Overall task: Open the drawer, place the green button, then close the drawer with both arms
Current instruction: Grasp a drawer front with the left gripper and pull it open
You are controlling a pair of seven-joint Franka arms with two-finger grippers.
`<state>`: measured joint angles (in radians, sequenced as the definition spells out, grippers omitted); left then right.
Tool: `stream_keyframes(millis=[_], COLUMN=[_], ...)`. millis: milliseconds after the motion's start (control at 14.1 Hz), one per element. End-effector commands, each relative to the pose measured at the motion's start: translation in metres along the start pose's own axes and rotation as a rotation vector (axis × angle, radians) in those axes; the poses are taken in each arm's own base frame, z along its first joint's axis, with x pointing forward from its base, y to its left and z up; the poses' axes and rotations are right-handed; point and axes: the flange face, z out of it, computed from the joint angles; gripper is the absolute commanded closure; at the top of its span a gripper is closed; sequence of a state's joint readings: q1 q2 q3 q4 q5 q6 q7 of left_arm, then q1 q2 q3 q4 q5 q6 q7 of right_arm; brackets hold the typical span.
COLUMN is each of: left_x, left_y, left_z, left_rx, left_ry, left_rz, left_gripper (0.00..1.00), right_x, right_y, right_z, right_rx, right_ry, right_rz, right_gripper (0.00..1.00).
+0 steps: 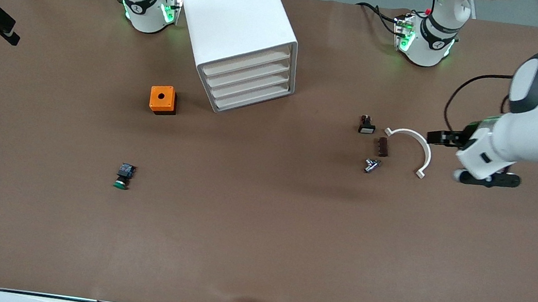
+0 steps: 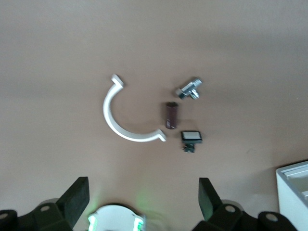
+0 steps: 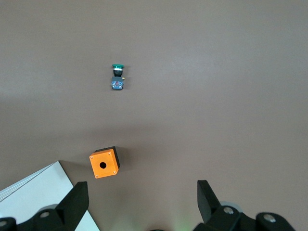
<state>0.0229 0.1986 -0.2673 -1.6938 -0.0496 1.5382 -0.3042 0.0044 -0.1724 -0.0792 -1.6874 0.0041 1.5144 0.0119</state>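
Right now the white cabinet (image 1: 243, 33) is standing on the brown bench (image 1: 255, 253) between the two arm bases, with all four beige-fronted drawers, the drawer (image 1: 251, 82) among them, sitting shut. The button (image 1: 124, 176), green cap and black-and-blue body, is lying on its side on the bare bench toward the right arm's end, nearer to the front camera than the orange box (image 1: 163, 100) and well apart from it. The orange box, round hole facing up, is resting just beside the cabinet.

Toward the left arm's end, a white curved clip (image 1: 415, 148), a small dark brown block (image 1: 383, 147), a black switch with a white face (image 1: 366, 125) and a small metal fitting (image 1: 372, 165) are lying close together.

The left gripper (image 2: 143, 197) is hovering over the bench beside that cluster, its fingers (image 2: 76, 198) standing wide open and holding nothing. The right gripper (image 3: 142, 202) is hanging above the bench near the orange box and cabinet corner, its fingers (image 3: 77, 201) likewise spread open and empty.
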Motion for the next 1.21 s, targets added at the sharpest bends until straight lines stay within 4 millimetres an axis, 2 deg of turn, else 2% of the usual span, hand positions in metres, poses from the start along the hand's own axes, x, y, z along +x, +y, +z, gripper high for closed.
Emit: stream_keyframes(millis=[0,142,213,354,425,709,780,922,993,1134], left_x=[0.003,0.001,-0.003,-0.004,-0.007,0.009,0.012,0.014,0.018,0.026], left_y=[0.056,0.106,0.134,0.175,0.198,0.248,0.26,0.281,0.287,0.296], left_z=[0.008,0.024,0.038,0.065,0.08,0.135,0.144,0.167,0.183,0.205], left_rx=[0.023,-0.035,-0.05,-0.042,-0.032,0.023,0.032,0.044,0.062,0.092], left_ry=[-0.081,-0.171,-0.227,-0.311,-0.354,-0.522,-0.538,-0.593,-0.628,-0.715], left_rz=[-0.081,-0.187,-0.273,-0.419,-0.462,-0.777,-0.844,-0.951,-1.027,-1.165], left_gripper=[0.0,0.0,0.0,0.0,0.0,0.0,0.0,0.0,0.0,0.0], right_x=[-0.005,-0.002,0.003,0.009,0.02,0.034,0.043,0.08,0.089,0.092], right_y=[0.002,0.002,0.003,0.006,0.003,0.0,0.0,0.0,0.004,0.007], right_z=[-0.004,-0.005,-0.002,-0.001,0.015,0.025,0.039,0.112,0.119,0.119], right_rx=[-0.015,-0.016,-0.016,-0.009,-0.019,-0.026,-0.026,-0.029,-0.029,-0.039], right_ry=[0.013,0.013,0.003,0.001,-0.029,-0.042,-0.061,-0.191,-0.198,-0.192], right_rz=[-0.009,-0.006,-0.001,0.011,0.008,-0.008,-0.003,0.004,0.007,-0.001], right_gripper=[0.0,0.0,0.0,0.0,0.0,0.0,0.0,0.0,0.0,0.0])
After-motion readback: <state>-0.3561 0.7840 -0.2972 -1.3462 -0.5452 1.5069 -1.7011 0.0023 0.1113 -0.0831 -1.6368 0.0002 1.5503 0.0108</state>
